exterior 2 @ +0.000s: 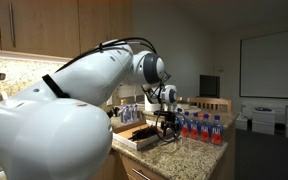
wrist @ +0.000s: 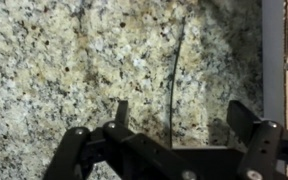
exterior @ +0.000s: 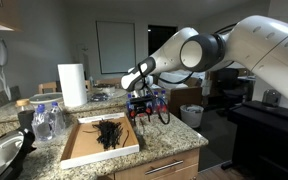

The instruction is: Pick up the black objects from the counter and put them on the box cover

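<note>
Lining up on a black strand (wrist: 174,75) at twelve o'clock on the tabletop (wrist: 54,60); jaws wide open, empty; next should lower and pinch.

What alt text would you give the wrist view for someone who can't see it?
The robot's dark hand hangs open over a speckled beige granite counter, with one thin, curved black wiry piece lying on the stone between its fingers. The white rim of the cardboard box cover runs down the right edge.
</note>
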### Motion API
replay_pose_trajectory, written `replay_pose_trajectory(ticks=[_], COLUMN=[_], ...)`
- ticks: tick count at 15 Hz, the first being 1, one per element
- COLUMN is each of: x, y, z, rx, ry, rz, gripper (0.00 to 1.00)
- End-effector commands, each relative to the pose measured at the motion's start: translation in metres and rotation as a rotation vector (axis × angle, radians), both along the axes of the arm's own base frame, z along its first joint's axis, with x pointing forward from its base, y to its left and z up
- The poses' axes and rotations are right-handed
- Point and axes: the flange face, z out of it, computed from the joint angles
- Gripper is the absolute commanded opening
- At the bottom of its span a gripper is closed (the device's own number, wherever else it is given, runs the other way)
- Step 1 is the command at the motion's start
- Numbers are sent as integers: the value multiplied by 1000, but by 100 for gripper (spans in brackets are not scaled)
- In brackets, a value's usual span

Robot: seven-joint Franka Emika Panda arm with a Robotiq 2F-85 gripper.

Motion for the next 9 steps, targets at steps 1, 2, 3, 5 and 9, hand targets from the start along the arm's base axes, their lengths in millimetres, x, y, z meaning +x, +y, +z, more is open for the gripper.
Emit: replay_pose_trajectory(ticks=[1, 2, 3, 5, 9], x=[10, 13, 15, 20, 27], y=[-14, -17, -19, -23, -19], z=[-15, -16, -17, -18, -24], rx=[37, 40, 42, 46, 79], ry=[3, -12, -17, -21, -36], rz=[7, 2, -2, -7, 24], gripper=[100, 100, 100, 75, 53])
